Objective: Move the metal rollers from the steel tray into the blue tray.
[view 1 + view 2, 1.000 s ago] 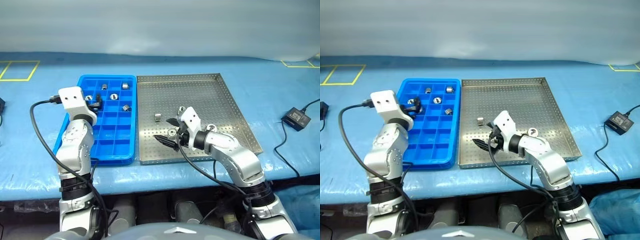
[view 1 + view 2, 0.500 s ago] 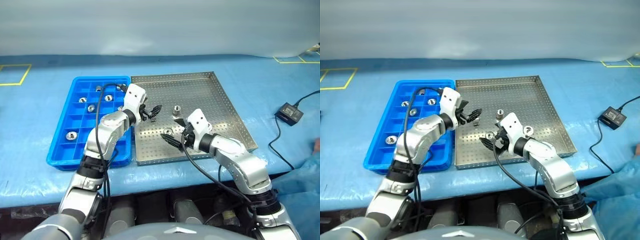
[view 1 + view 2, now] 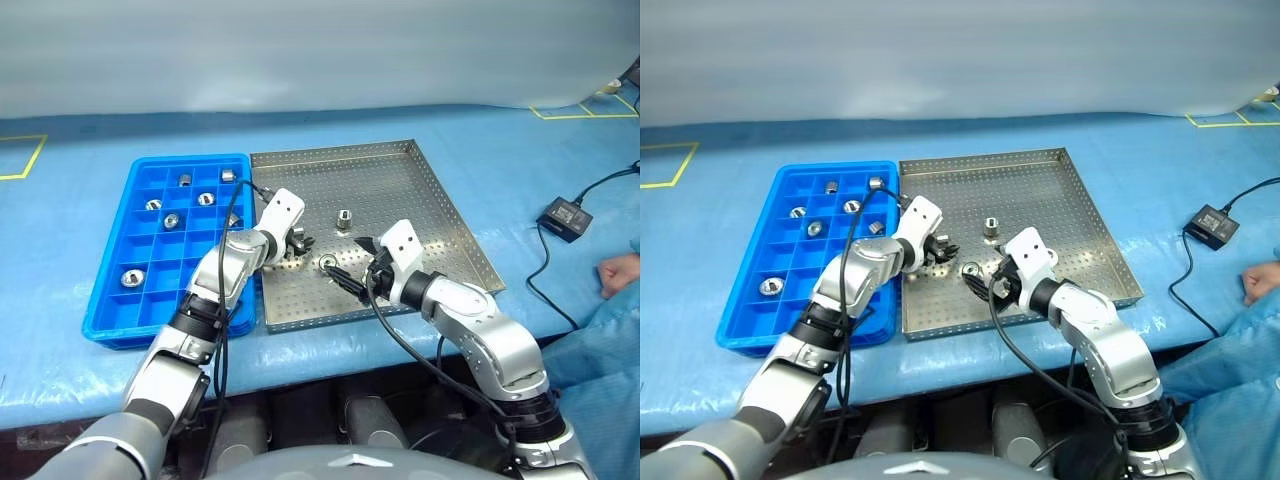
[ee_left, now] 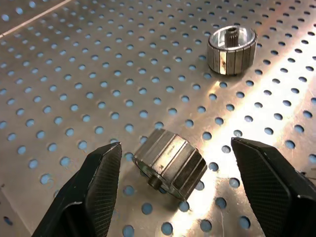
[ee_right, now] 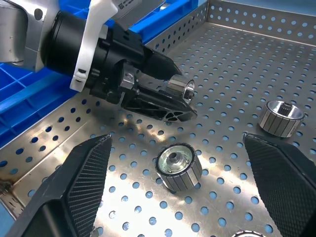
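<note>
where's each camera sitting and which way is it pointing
Left eye and right eye views: on the head, looking forward and down at the steel tray and blue tray; both arms show.
Left wrist view: on the left wrist, looking along its open fingers at a lying roller.
Right wrist view: on the right wrist, open fingers around another roller, left end effector beyond.
Both wrist views share the upright roller.

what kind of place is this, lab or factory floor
Probably a robot test bench made to look like parts sorting: a table under a blue cover with yellow tape squares, a steel tray and a compartmented blue tray.
</note>
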Controlling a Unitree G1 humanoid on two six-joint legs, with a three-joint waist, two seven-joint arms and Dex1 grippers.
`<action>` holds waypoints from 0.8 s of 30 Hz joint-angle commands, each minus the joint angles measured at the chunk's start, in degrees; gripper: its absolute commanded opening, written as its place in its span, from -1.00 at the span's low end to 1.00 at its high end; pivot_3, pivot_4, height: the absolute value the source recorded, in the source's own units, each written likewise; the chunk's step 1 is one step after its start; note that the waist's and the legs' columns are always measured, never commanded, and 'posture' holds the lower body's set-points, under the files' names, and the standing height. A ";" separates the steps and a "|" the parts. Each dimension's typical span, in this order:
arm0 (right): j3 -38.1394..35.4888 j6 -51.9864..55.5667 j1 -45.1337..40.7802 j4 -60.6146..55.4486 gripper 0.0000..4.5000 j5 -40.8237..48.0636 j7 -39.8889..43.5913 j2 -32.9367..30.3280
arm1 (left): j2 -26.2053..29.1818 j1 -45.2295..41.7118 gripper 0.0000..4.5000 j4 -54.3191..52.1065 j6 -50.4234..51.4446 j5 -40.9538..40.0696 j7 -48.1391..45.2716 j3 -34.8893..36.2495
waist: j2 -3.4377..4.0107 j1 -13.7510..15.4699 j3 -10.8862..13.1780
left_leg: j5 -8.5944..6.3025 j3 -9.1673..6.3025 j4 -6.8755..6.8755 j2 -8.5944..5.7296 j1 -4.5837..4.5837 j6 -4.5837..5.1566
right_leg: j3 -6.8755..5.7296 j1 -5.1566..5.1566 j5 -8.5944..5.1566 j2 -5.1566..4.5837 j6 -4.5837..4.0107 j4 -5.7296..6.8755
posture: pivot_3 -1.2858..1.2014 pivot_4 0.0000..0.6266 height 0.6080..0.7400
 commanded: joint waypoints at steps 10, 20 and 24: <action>0.06 -0.86 -1.21 -0.57 1.00 0.20 0.16 0.87 | -2.09 0.23 -0.13 -1.86 0.00 -1.36 0.32 3.23 | 0.00 0.02 0.00 | 0.00 0.00 -0.01 0.02 -0.01 0.00 | 0.00 -0.01 0.02 -0.04 -0.02 0.01 | -0.08 -0.52 1.00; 0.28 -0.80 -1.30 1.84 1.00 2.39 3.47 1.02 | -4.35 3.28 -0.13 -15.63 3.48 -15.08 -1.48 17.92 | 0.00 0.00 0.00 | 0.00 0.01 0.00 0.26 -0.04 0.00 | 0.01 -0.02 0.11 -0.04 -0.12 -0.01 | -0.07 -0.52 1.00; -0.01 -0.37 -2.37 0.74 1.00 6.22 6.55 1.82 | 0.49 6.85 -0.13 -26.11 9.32 -15.93 1.85 22.15 | 0.02 -0.24 0.00 | 0.00 0.03 -0.04 0.31 0.06 0.00 | 0.03 0.01 0.12 0.02 -0.11 0.02 | -0.04 -0.52 1.00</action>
